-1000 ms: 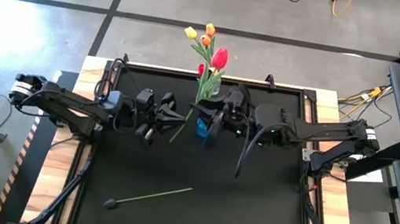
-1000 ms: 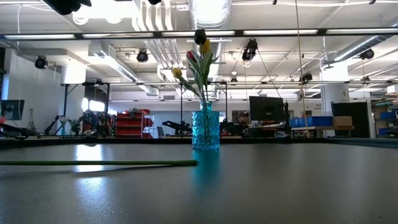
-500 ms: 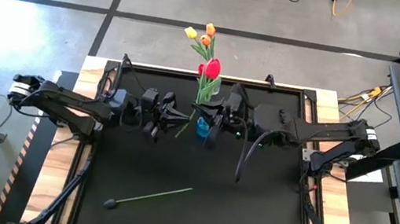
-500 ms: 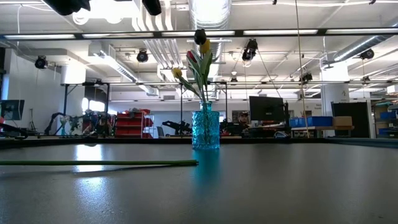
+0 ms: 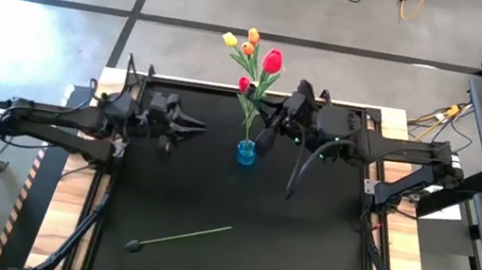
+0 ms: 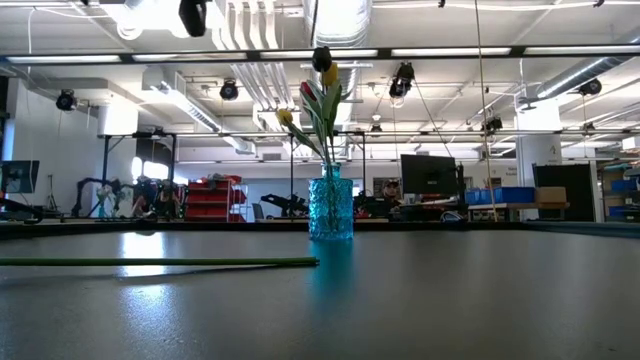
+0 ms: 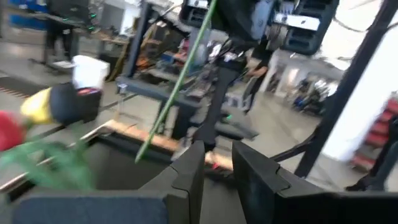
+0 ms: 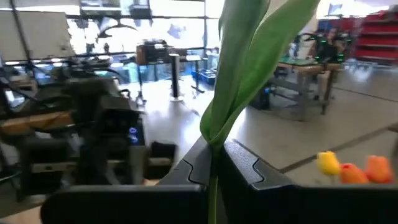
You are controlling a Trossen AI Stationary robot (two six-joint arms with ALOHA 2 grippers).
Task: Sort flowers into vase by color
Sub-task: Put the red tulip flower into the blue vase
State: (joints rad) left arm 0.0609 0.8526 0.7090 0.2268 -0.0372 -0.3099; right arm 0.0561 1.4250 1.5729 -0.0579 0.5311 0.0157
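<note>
A: Where's the right gripper (image 5: 267, 118)?

B: I have it at the far side of the table (image 5: 300, 249), just right of the vase (image 5: 245, 152) and above it. Its fingers (image 8: 242, 163) are pressed together on a green stem; in my right wrist view the stem (image 8: 213, 186) runs straight up between them into a broad leaf (image 8: 249, 62). From above, that looks like the red tulip (image 5: 273, 60), whose head sits up by the bunch.

A: And the vase?

B: Blue glass, upright, near the far edge at the middle. In the low view it (image 6: 331, 207) stands with stems rising out of it. From above I see a yellow head (image 5: 229, 38), two orange ones (image 5: 253, 35) and a smaller red one (image 5: 243, 84) leaning out past the far edge.

A: Left gripper (image 5: 197, 125)?

B: Left of the vase, clear of it, pointing toward it. My left wrist view shows its fingers (image 7: 189, 171) parted, with nothing between them. Farther off in that view I can see the other arm with a green stem (image 7: 177, 87) slanting down.

A: Anything left on the table?

B: One flower (image 5: 178, 237) lies flat near the front, left of centre, well apart from the vase. Its head points to the front left; I can't tell its colour from above. In the low view only its stem (image 6: 160, 262) shows, lying level across the left.
</note>
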